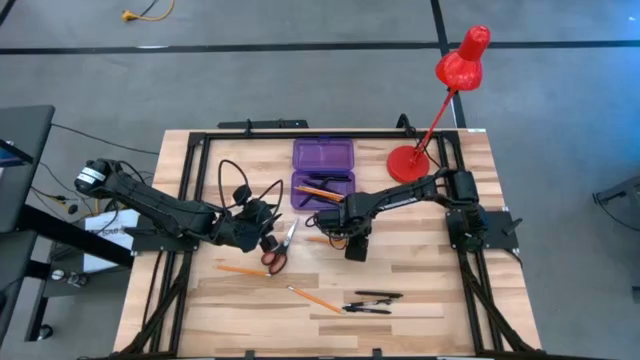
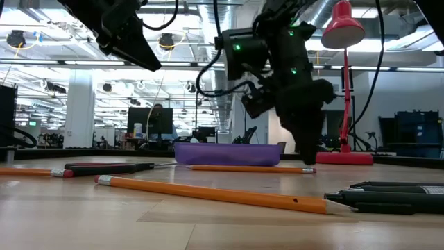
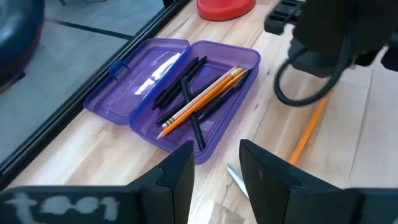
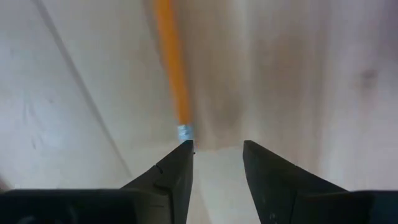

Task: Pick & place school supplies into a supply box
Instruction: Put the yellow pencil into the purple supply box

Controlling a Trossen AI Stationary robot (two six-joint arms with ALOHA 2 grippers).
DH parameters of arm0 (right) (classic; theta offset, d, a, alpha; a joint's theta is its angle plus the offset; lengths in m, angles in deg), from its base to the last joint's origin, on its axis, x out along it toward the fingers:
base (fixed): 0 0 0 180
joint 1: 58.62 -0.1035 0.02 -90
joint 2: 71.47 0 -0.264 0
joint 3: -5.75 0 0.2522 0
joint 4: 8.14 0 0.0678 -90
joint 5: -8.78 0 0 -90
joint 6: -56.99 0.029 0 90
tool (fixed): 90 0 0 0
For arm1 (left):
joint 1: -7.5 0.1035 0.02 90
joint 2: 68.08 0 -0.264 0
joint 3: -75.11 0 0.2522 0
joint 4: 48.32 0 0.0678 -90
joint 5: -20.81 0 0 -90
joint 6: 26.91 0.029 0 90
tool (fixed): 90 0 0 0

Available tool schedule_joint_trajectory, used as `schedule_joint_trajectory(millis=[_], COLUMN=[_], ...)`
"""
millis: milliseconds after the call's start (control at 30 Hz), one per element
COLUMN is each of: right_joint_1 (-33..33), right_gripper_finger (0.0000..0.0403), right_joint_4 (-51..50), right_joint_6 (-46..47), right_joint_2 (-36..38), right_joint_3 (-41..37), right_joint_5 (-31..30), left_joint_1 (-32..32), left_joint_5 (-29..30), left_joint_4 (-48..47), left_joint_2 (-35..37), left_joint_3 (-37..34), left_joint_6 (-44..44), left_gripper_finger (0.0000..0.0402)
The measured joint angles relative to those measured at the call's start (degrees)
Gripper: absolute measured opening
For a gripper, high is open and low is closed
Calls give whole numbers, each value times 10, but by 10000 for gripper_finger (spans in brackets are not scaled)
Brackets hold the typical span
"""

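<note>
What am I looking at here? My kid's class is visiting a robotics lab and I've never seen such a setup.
These are four cameras on one moment. From above you see two dark robot arms at a wooden table. One camera sits at table height; one rides on each wrist.

The job is tidying school supplies into the open purple case, which already holds pens and pencils. Still lying out: red-handled scissors, loose orange pencils and black pens. The red lamp is not part of the job.

The right gripper is open, pointing down beside a pencil, holding nothing. The left gripper hangs near the scissors, open and empty.
</note>
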Motion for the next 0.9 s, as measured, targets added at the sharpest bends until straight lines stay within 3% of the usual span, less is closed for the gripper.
schedule_joint_trajectory(millis=[900], right_joint_1=[-11], right_gripper_finger=[123], right_joint_4=[24], right_joint_6=[22], right_joint_2=[-4], right_joint_3=[-6], right_joint_5=[-6], left_joint_1=[0], left_joint_5=[-9], left_joint_4=[17], left_joint_2=[0], left_joint_3=[0], left_joint_6=[-25], left_gripper_finger=[118])
